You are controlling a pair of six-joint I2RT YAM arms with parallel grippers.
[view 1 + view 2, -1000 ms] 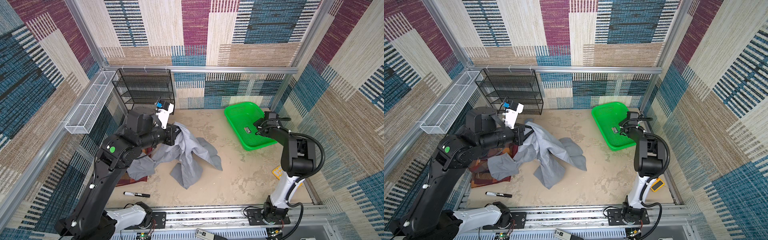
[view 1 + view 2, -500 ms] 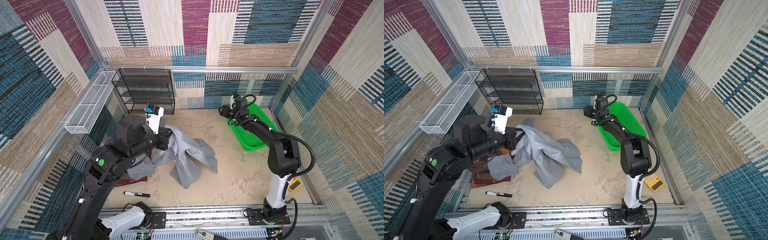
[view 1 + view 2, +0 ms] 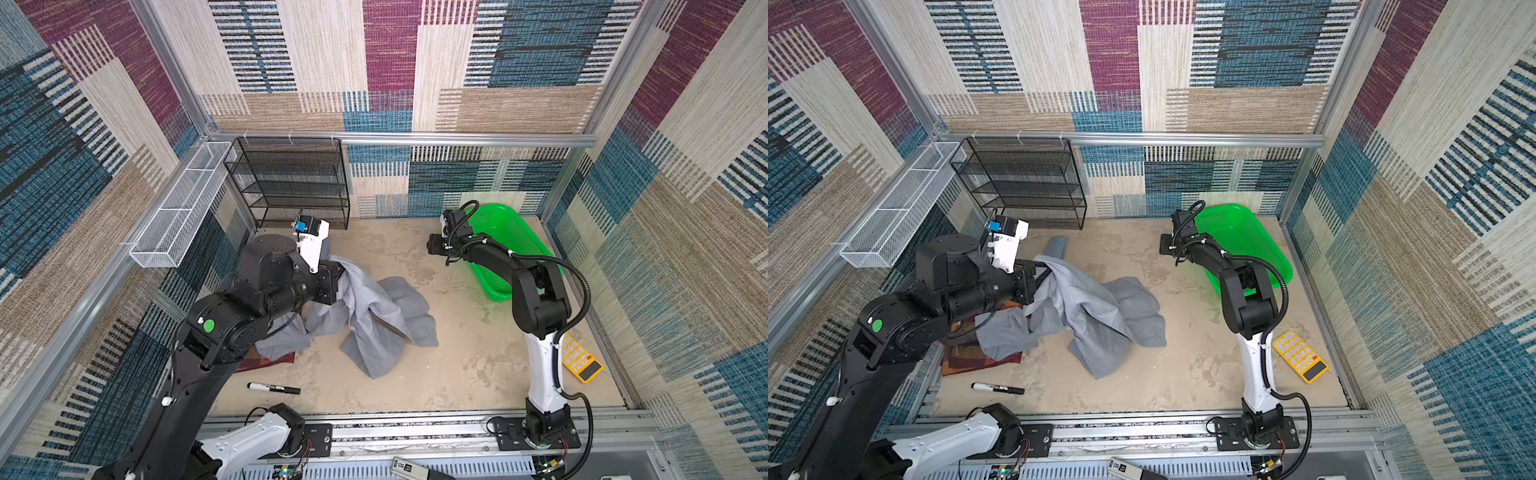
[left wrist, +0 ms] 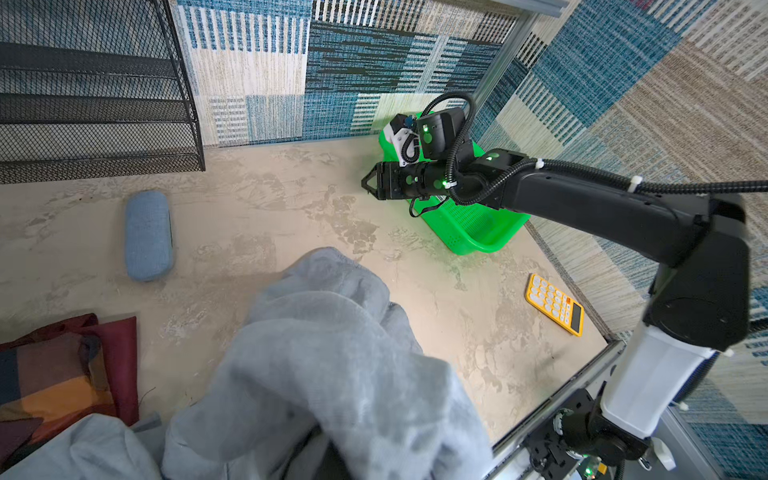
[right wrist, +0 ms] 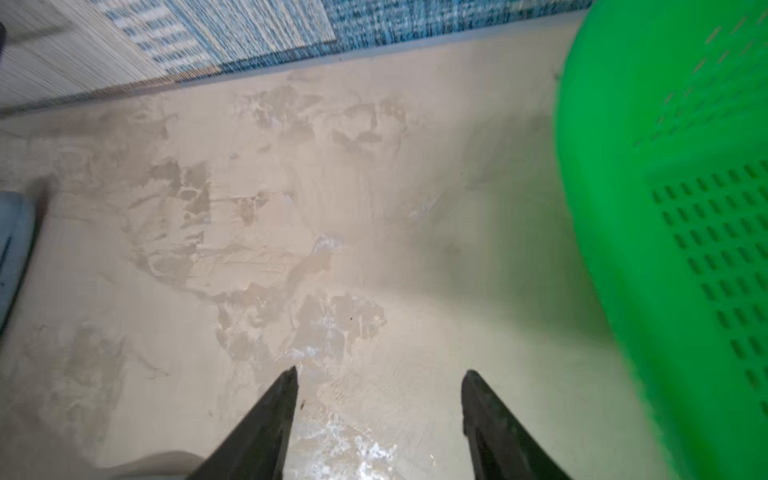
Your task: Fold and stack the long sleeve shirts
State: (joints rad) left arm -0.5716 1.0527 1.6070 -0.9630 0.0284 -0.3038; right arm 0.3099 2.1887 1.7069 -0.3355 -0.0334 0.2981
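Partly lifted off the table, the grey shirt point(image 3: 374, 316) was clamped in the left gripper point(image 3: 1038, 274).
The plaid shirt point(image 3: 967, 353) was partly covered by it; the right gripper point(image 5: 380, 371) was seen spread and empty beside the green basket point(image 3: 519, 232), and a blue-grey case point(image 4: 147, 235) was left just beyond the cloth.

Open beige tabletop point(image 3: 395, 245) is seen between the crumpled grey cloth shirt point(image 3: 374, 320) and the green perforated plastic basket point(image 3: 528, 237).

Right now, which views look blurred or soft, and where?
Right wrist view: motion-smeared, green basket streaky at its rim, glare on the table. Left wrist view: grey shirt near the lens is soft, table beyond it crisp. Both top views: sharp throughout.
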